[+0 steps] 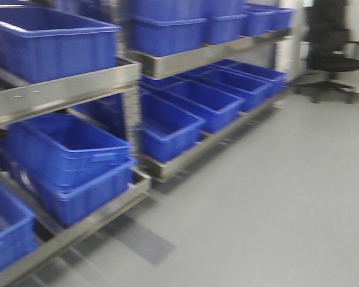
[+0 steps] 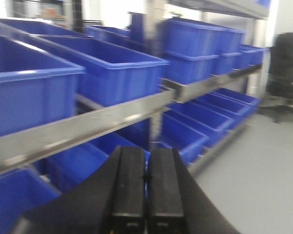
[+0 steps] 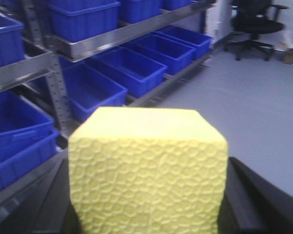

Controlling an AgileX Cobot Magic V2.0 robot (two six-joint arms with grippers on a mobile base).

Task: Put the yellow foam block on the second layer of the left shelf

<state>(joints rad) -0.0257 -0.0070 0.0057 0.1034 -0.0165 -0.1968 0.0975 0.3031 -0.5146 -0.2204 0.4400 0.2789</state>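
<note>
Yellow foam block point(image 3: 147, 170) pinched in the right gripper point(image 3: 146, 207), held in front of steel shelves point(image 3: 24, 73) of blue bins point(image 3: 136, 68), left gripper point(image 2: 146, 187) pressed together, grey floor point(image 3: 254, 107), black office chair point(image 3: 256, 22) beyond.

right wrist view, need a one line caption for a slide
The yellow foam block held close to the lens, with steel shelves of blue bins at left and an office chair behind.
</note>
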